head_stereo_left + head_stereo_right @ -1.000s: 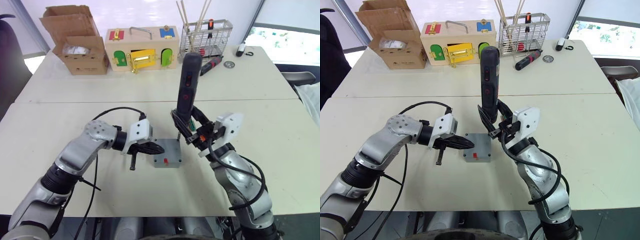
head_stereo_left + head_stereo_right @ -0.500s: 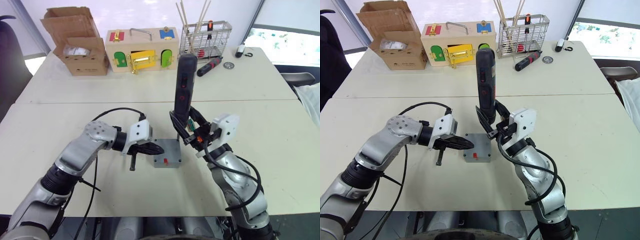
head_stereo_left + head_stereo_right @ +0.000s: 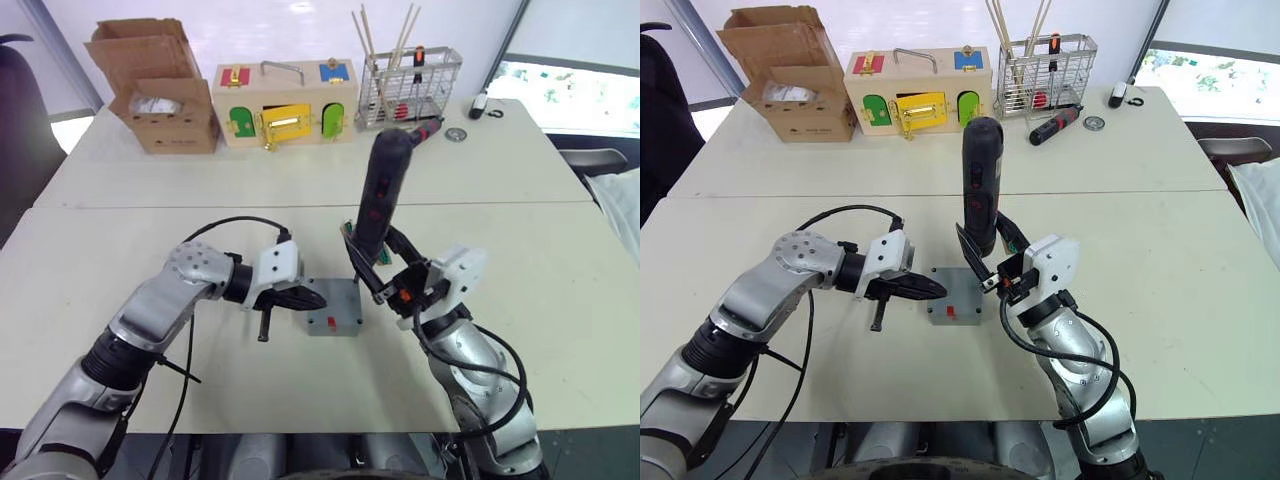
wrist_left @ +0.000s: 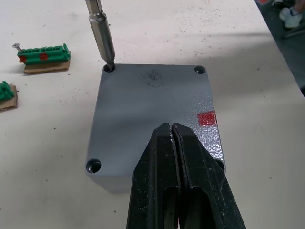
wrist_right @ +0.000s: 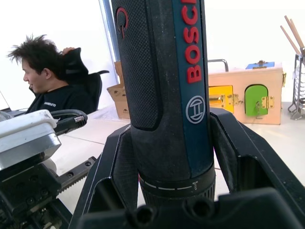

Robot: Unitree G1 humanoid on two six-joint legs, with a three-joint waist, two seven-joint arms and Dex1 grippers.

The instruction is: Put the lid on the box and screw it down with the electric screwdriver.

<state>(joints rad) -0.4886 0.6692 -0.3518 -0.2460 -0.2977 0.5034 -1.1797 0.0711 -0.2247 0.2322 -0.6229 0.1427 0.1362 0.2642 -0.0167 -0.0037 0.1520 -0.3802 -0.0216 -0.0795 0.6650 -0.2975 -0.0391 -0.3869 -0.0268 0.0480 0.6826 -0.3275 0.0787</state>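
Two pale tables stand pushed together, and the near tabletop carries the work around its middle.

From the head views, the grey lid sits flat on the box, with a small red mark on top. At the far edge of the back table stand a cardboard carton, a wooden box with coloured doors and a wire basket.

From the left wrist view, the left gripper has its black fingers pressed together with nothing between them, tips resting on the lid. The metal bit stands in a corner screw hole. Two green parts lie on the tabletop just beside the box.

From the right wrist view, the right gripper squeezes the electric screwdriver low on its body. A person sits behind.

The tool looks hard, tall and top-heavy, so it may tip; a low hold seems best. The lid looks light, stiff and smooth, so it could slide.
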